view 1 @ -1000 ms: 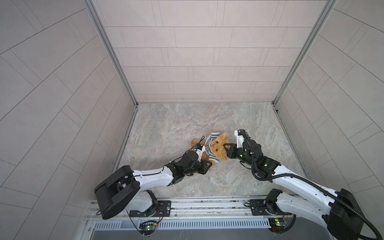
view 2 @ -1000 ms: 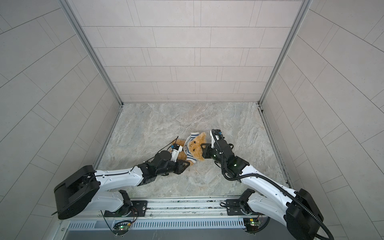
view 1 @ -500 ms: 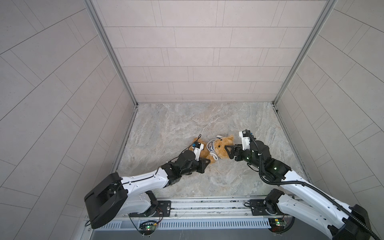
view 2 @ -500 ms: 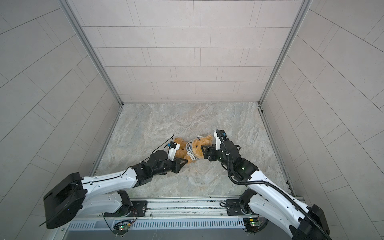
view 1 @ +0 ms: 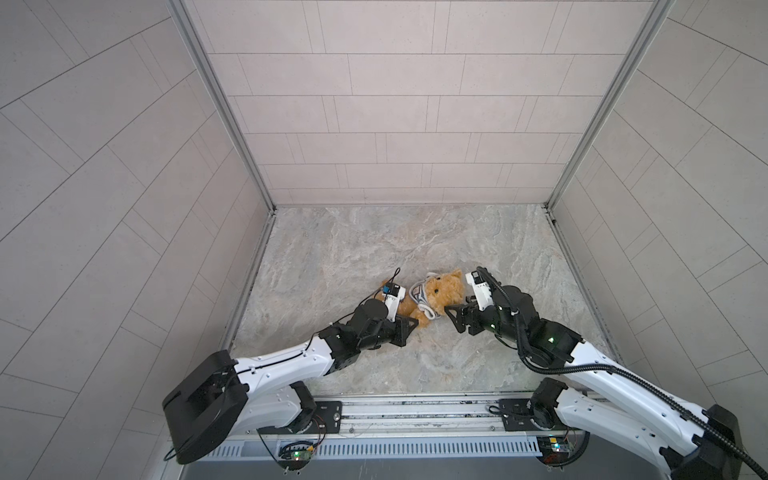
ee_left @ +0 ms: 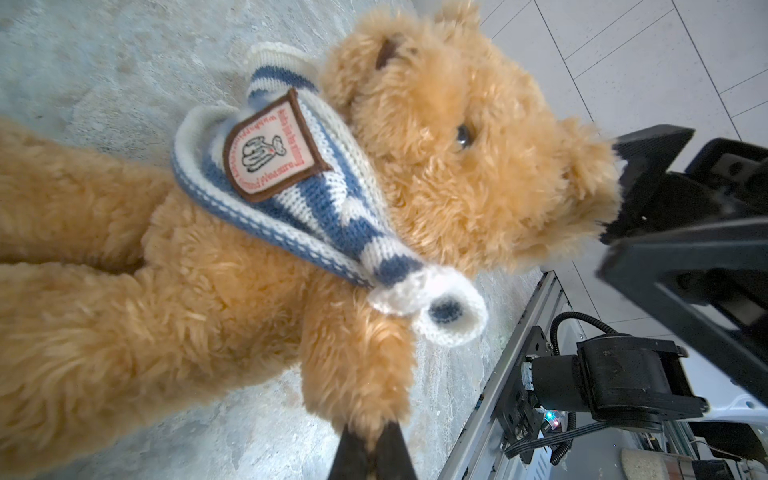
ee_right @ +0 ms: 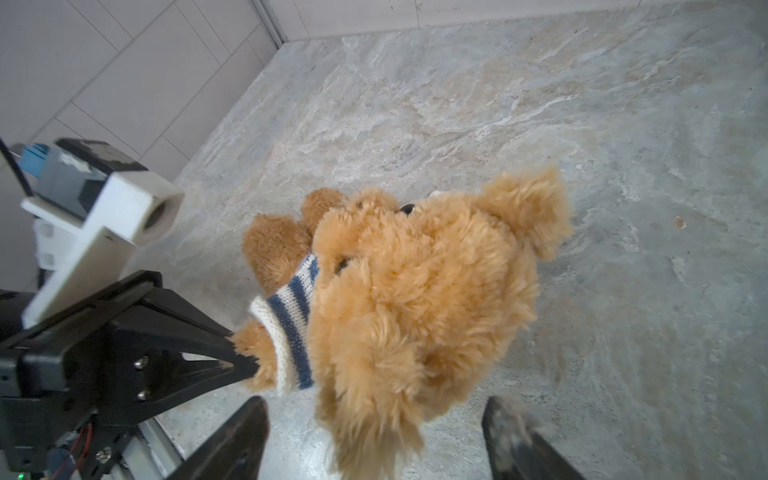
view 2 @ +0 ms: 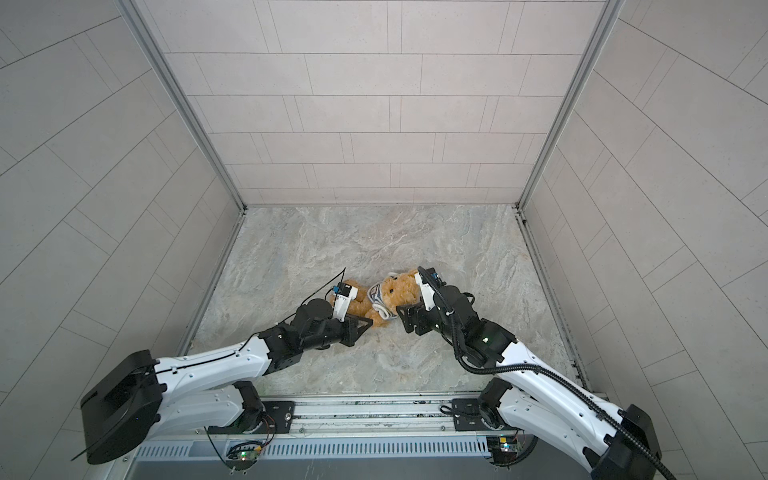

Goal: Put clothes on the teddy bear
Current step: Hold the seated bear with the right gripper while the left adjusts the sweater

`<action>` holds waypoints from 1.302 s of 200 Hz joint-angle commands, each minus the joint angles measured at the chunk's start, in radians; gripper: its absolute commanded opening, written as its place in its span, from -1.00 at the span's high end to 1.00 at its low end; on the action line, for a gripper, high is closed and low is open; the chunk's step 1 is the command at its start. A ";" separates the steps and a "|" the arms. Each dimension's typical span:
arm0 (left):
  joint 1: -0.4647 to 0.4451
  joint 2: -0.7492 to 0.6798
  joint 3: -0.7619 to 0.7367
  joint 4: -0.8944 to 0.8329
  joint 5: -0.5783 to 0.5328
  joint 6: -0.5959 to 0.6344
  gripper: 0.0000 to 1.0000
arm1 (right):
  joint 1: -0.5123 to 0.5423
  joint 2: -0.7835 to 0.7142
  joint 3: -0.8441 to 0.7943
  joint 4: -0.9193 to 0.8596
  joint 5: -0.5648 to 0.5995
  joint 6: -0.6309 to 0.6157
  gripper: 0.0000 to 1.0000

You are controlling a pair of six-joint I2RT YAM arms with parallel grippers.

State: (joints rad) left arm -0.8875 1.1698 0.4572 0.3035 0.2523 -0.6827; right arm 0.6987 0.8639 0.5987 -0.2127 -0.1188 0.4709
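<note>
The left arm (view 1: 282, 365) lies low over the marble-patterned table (view 1: 374, 249), reaching from the near rail (view 1: 415, 409) toward the middle with its wrist roughly level. The right arm (view 1: 615, 382) comes in from the opposite near corner, bent at the elbow, its wrist turned to face the other arm. The teddy bear (view 1: 440, 291) lies on its back between them near the middle of the table, head toward the right arm. In both top views its legs are mostly covered by the left arm's white camera mount (view 1: 392, 297), and one finger of the right gripper (view 1: 455, 305) is tucked under that arm's own mount. The striped shirt (ee_left: 316, 195) is bunched like a sash from the bear's neck across its chest, badge (ee_left: 270, 145) facing up. Whether the far paw is in a sleeve cannot be told. In the right wrist view the bear's face is mostly turned away and the near fingers (ee_right: 232, 440) are blurred. The left gripper (ee_left: 370, 449) is pinched tight on the tip of the bear's near paw, just below the shirt's open cuff. The right gripper's jaws stand wide apart on either side of the bear's head, holding nothing; whether the fur touches them cannot be told.
</note>
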 commanded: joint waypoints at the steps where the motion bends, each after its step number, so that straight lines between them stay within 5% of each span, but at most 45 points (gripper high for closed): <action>1: 0.006 -0.013 0.021 0.015 0.019 0.018 1.00 | 0.005 0.052 0.050 0.061 0.015 -0.016 -0.44; 45: 0.016 -0.013 -0.001 0.017 0.017 0.015 1.00 | 0.004 0.097 0.051 0.063 0.065 -0.020 0.41; 92: 0.051 -0.028 -0.045 0.022 0.030 0.006 1.00 | 0.002 0.057 0.046 0.030 0.096 -0.019 0.94; 114: 0.052 -0.035 -0.070 0.030 0.055 -0.006 0.99 | 0.002 0.058 0.041 0.034 0.098 -0.016 1.00; 157: 0.068 -0.132 -0.085 0.080 0.102 -0.082 0.36 | 0.002 0.066 0.026 0.070 0.080 -0.008 1.00; 196: 0.147 -0.134 -0.053 0.067 0.101 -0.154 0.32 | 0.004 0.062 0.027 0.081 0.067 -0.012 1.00; 260: 0.159 0.060 0.030 0.171 0.083 -0.266 0.30 | 0.005 0.038 -0.008 0.081 0.066 -0.010 1.00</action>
State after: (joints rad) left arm -0.7330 1.1751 0.4507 0.3962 0.3389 -0.8864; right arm 0.7002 0.9276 0.6010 -0.1612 -0.0601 0.4522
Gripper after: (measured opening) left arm 0.334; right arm 0.076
